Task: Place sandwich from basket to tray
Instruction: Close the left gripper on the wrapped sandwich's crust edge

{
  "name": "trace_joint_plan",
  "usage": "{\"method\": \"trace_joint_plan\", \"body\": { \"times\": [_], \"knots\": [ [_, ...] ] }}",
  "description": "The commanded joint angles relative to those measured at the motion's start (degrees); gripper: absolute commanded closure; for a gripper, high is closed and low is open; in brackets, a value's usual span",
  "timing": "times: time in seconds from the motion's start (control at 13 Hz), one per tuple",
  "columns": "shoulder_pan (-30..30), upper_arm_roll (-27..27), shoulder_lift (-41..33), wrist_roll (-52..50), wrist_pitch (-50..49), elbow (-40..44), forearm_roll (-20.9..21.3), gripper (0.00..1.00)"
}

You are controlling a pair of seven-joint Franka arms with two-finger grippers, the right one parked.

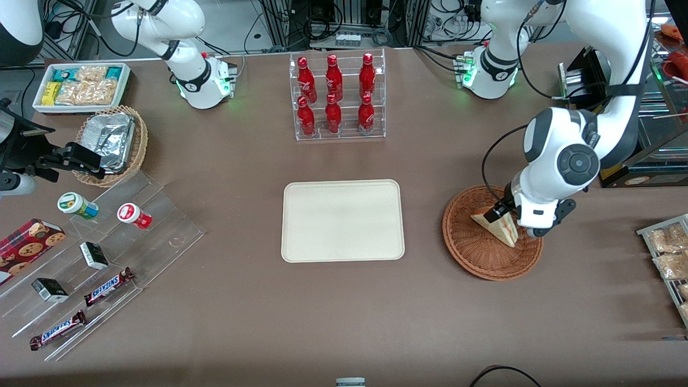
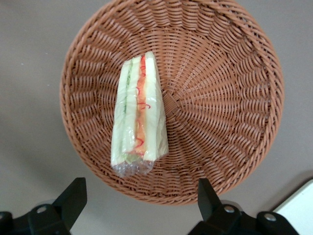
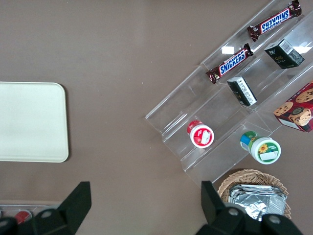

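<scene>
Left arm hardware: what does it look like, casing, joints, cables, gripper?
The left arm has glossy white casing with dark grey joint caps, a black cable looping beside it and green lights at its base. Its gripper, over the basket, has black fingers standing open.

Robotics lab — cable racks (image 1: pixel 344 21), mock shop goods.

Brown table (image 1: pixel 226 322) with tray (image 1: pixel 343 220), basket (image 1: pixel 473 252)
</scene>
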Motion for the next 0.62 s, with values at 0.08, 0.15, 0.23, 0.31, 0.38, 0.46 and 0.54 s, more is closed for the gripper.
{"method": "trace_joint_plan", "body": {
  "times": [0.08,0.15,0.23,0.31,0.38,0.46,0.54],
  "knots": [
    [0.5,-0.5,3.8,-1.1,1.8,0.7,3.4,0.0],
    [0.6,-0.5,4.7,-1.1,3.2,0.4,3.5,0.0],
    [0.6,-0.5,5.6,-1.1,4.2,0.3,3.6,0.0],
    [0.7,-0.5,6.3,-1.1,4.9,0.2,3.6,0.0],
    [0.7,-0.4,6.8,-1.1,5.3,0.2,3.6,0.03],
    [0.7,-0.3,6.8,-1.1,5.4,0.0,3.6,0.12],
    [0.7,-0.3,6.6,-1.4,5.4,-0.4,3.6,0.25]
  ]
}}
